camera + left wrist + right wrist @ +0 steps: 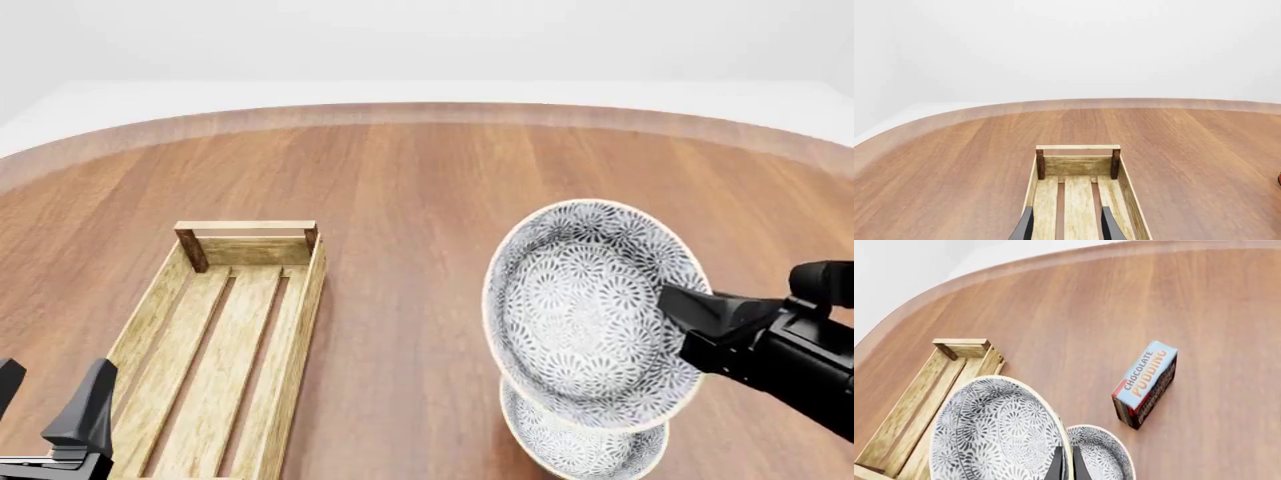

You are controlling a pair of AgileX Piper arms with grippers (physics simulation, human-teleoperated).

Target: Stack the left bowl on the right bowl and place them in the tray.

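Note:
My right gripper [671, 298] is shut on the rim of a grey-patterned bowl [587, 300] and holds it lifted and tilted, its inside facing the front camera. The second patterned bowl [581, 448] sits on the table just beneath it. The right wrist view shows the held bowl [997, 435], the gripper [1066, 464] and the lower bowl [1102, 456]. The pale-wood tray [150, 318] lies at the left, empty. My left gripper [51, 395] is open and empty over the tray's near end; its wrist view looks between the fingers [1024, 226] along the tray [1129, 196].
A blue chocolate pudding box [1146, 382] stands on the table beyond the bowls, to the right of the tray [895, 421]. In the front view it is hidden behind the held bowl. The round table's far edge [427, 110] curves across the back.

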